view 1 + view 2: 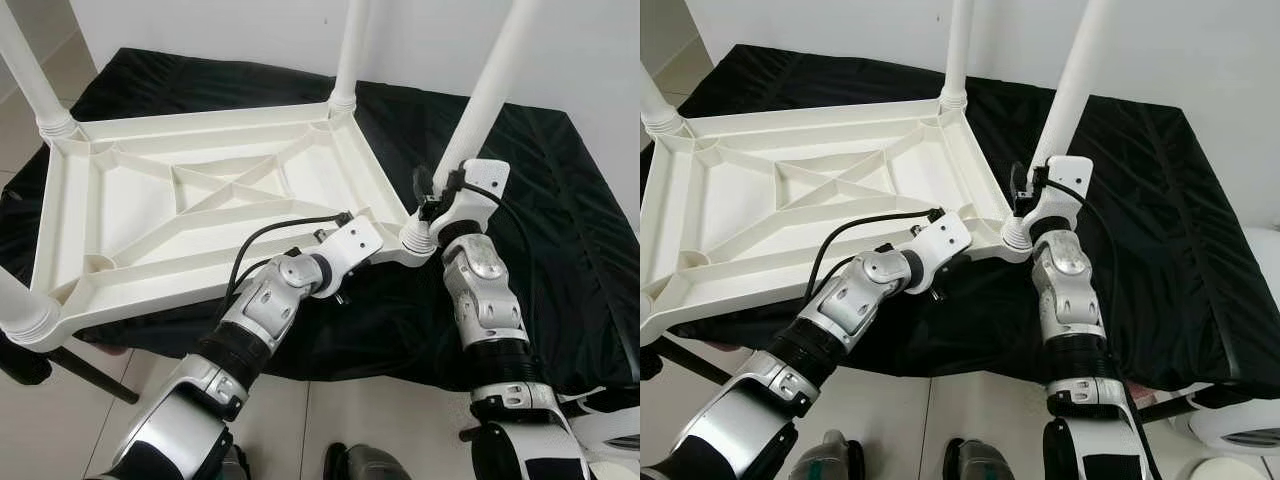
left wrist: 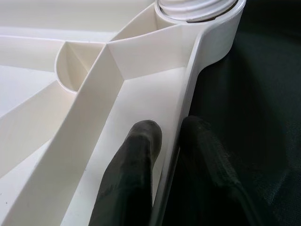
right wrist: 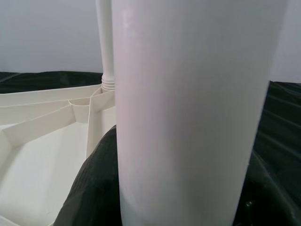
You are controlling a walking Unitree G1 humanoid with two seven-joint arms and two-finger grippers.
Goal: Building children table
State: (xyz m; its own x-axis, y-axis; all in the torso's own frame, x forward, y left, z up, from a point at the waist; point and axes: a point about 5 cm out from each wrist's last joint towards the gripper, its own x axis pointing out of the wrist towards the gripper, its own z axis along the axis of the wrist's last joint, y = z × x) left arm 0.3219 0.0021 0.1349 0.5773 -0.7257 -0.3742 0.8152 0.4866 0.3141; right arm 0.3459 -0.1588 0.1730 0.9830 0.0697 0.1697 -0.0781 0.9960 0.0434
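Tabletop [image 1: 150, 215] upside down on black cloth [image 1: 560, 230]; left gripper [image 2: 167, 155] pinches rim, right gripper [image 1: 432, 205] clasps leg [image 1: 490, 90].

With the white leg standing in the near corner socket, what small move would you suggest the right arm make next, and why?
Probably turn the leg further into its socket. The right pincer sits at the leg's base, just above the threaded collar, while the left pincer pinches the tabletop rim beside that corner to steady it. Whether the leg is fully seated, I cannot tell.

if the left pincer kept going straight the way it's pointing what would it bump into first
Probably the corner socket holding a white leg: the left pincer straddles the tabletop's rim, which runs straight ahead into it. Depth is uncertain.
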